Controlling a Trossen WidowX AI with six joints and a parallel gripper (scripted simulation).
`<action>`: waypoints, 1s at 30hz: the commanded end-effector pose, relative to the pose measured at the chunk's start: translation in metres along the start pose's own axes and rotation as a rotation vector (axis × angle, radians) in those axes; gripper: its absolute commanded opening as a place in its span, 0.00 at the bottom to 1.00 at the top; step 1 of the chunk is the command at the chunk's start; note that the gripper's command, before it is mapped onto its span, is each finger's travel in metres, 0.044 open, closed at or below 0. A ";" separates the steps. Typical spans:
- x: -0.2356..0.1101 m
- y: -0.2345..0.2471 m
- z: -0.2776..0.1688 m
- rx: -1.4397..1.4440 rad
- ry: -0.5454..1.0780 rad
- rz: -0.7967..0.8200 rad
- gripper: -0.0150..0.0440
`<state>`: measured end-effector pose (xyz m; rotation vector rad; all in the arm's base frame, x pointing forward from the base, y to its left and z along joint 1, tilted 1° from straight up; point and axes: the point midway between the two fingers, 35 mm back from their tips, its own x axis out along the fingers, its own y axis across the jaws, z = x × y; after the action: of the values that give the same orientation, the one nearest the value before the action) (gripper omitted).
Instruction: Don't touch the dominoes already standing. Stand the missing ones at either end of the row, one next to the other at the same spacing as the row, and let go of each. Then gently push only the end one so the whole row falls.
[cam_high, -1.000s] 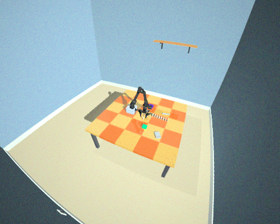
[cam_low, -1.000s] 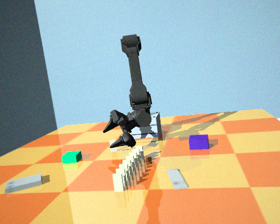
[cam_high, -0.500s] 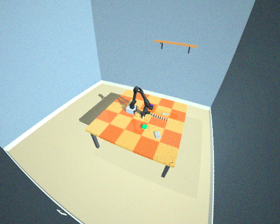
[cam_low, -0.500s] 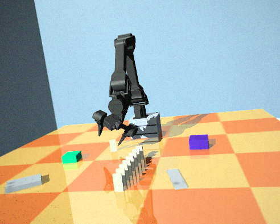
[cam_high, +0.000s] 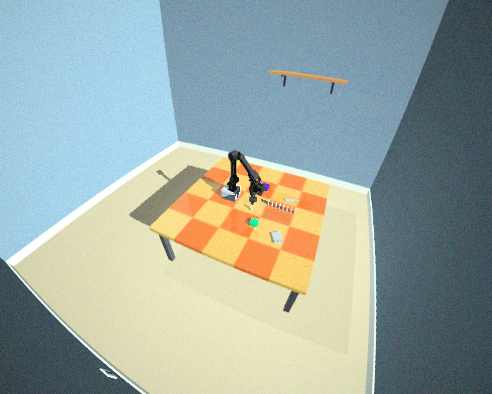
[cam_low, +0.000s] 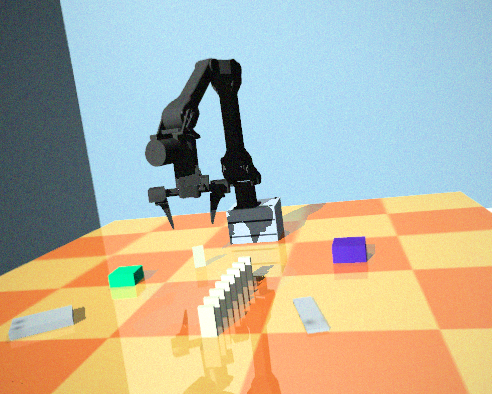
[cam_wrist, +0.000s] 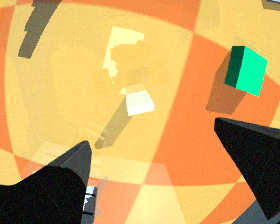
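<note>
A row of several white dominoes (cam_low: 226, 292) (cam_high: 278, 205) stands on the checkered table (cam_low: 425, 350) (cam_high: 292, 272). One more white domino (cam_low: 198, 256) (cam_wrist: 139, 102) stands upright by itself, to the left of the row's far end and apart from it. My gripper (cam_low: 191, 221) (cam_wrist: 154, 136) (cam_high: 252, 199) is open and empty. It hangs above this lone domino, well clear of it. Two grey slabs lie flat: one (cam_low: 41, 321) (cam_high: 276, 236) at the left, the other (cam_low: 311, 314) (cam_high: 291, 200) right of the row.
A green block (cam_low: 126, 275) (cam_wrist: 245, 70) (cam_high: 254, 222) sits left of the lone domino. A purple block (cam_low: 349, 249) (cam_high: 266, 186) sits right of the row. The arm's base (cam_low: 255, 220) stands behind the row's far end.
</note>
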<state>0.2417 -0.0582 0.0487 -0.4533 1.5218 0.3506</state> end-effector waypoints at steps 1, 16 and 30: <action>-0.006 0.002 0.001 -0.043 -0.029 0.024 1.00; 0.059 0.004 0.002 -0.043 -0.029 0.024 1.00; 0.074 0.004 0.003 -0.043 -0.028 0.024 0.87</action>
<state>0.2454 -0.0588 -0.0217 -0.4659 1.4894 0.3955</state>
